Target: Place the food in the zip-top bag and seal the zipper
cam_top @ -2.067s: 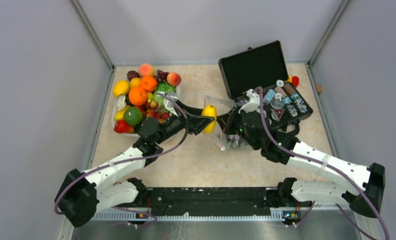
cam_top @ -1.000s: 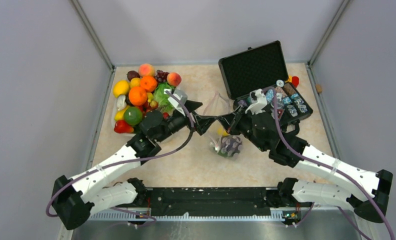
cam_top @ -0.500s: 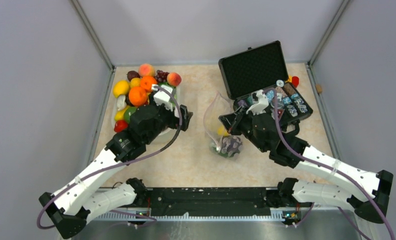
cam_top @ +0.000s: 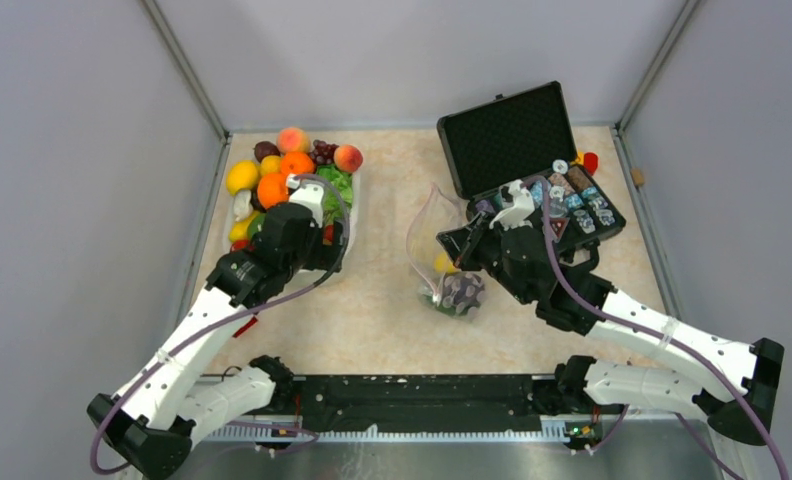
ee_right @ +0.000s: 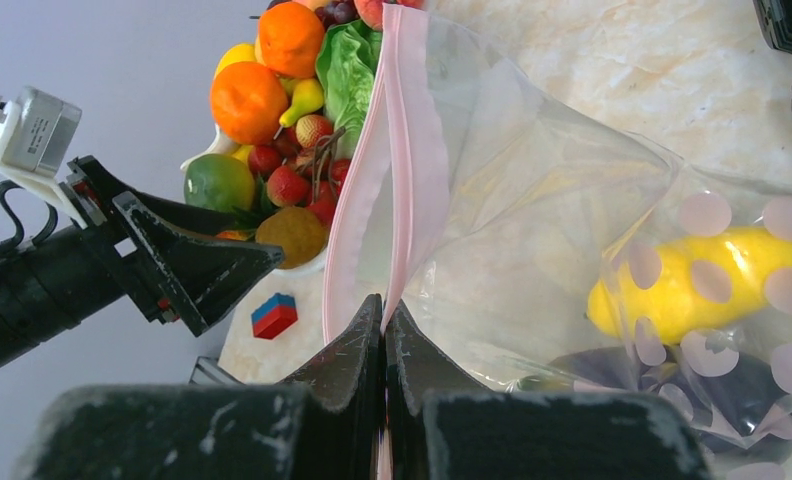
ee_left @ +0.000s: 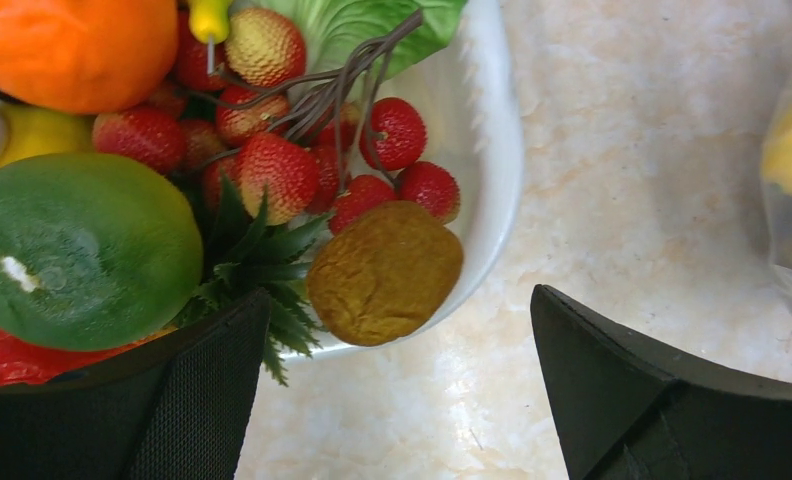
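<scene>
Since the mango (cam_top: 442, 262) hung in the left gripper (ee_left: 400, 293) at the bag's mouth two seconds ago, we record three changes. The mango now lies inside the bag (cam_top: 434, 225), beside the eggplant (ee_right: 662, 385). The left gripper has let go. The left arm has swung back to the basin (ee_left: 497, 170) at the far-left corner of the desk.

We judge two items loaded and a further pick begun. The lettuce (cam_top: 334, 183) and peach (cam_top: 348, 157) remain in the basin, and the zipper (ee_right: 404, 150) is unsealed along its whole visible length.

Left gripper: fingers spread wide and empty, poised over the basin's near rim. A brown fruit (ee_left: 384, 272) sits between the fingertips in the wrist view. We see no contact with it or with the rim.

Right gripper (ee_right: 384, 310): fingers pressed together, pinching the bag's rim at the pink strip, which holds the mouth up and gaping toward the basin. The bag stands at mid-desk, near the case (cam_top: 512, 130) at the far-right corner.

Which item the left gripper targets we cannot tell. The lettuce lies farther back in the basin than its present aim.
</scene>
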Action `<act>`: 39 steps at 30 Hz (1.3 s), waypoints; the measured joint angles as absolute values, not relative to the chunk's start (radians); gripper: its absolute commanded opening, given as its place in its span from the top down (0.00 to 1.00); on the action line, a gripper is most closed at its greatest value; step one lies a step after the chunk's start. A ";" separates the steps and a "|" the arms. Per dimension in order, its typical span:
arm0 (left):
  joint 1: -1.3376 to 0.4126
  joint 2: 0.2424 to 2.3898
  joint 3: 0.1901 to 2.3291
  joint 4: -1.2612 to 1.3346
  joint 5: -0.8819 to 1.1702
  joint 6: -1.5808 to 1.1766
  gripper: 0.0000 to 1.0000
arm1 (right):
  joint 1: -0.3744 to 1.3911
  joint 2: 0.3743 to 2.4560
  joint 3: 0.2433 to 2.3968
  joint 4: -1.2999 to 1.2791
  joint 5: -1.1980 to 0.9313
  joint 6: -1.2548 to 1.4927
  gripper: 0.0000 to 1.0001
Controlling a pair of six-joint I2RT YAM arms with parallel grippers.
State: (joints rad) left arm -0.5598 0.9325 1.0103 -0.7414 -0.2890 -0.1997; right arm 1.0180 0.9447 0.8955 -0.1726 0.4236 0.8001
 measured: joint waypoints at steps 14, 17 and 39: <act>-0.504 1.024 1.010 -0.770 -0.251 -0.183 0.14 | 1.018 0.945 0.896 -0.173 0.424 0.788 1.00; -0.499 1.024 1.007 -0.763 -0.247 -0.179 0.20 | 1.018 0.945 0.896 -0.173 0.424 0.788 1.00; -0.486 1.084 1.007 -0.759 -0.239 -0.142 0.55 | 1.018 0.945 0.896 -0.182 0.424 0.785 1.00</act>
